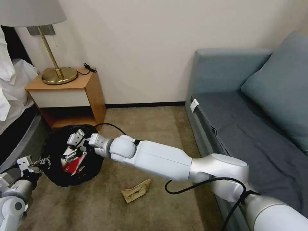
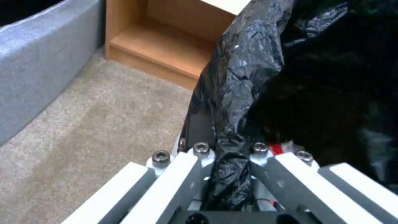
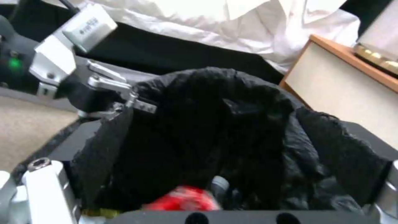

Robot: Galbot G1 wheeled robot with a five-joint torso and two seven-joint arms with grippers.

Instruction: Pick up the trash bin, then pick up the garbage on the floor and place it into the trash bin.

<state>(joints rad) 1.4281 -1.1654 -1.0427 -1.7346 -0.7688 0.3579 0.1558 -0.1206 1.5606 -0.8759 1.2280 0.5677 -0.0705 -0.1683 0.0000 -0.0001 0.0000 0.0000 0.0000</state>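
I can read no text anywhere. The small grey block (image 3: 88,25) on my left arm's wrist carries a line of dark print, but it is too blurred to make out. The red-and-white carton (image 1: 73,165) in the trash bin (image 1: 57,173) shows colour patches with no legible lettering.

You see the trash bin (image 1: 69,173) held up off the floor (image 1: 154,128), in front of the nightstand (image 1: 69,93) and right beside the bed (image 1: 16,128). A lamp (image 1: 57,72) stands on the nightstand. The sofa (image 1: 243,128) is far to the right, against the wall. The carton (image 1: 74,165) lies in the bin. The right gripper (image 1: 75,146) is over the bin's open top. The left gripper (image 1: 40,162) is at the bin's left rim, closed on the bag. The crumpled paper (image 1: 136,191) lies on the floor to the right of the bin, near you.
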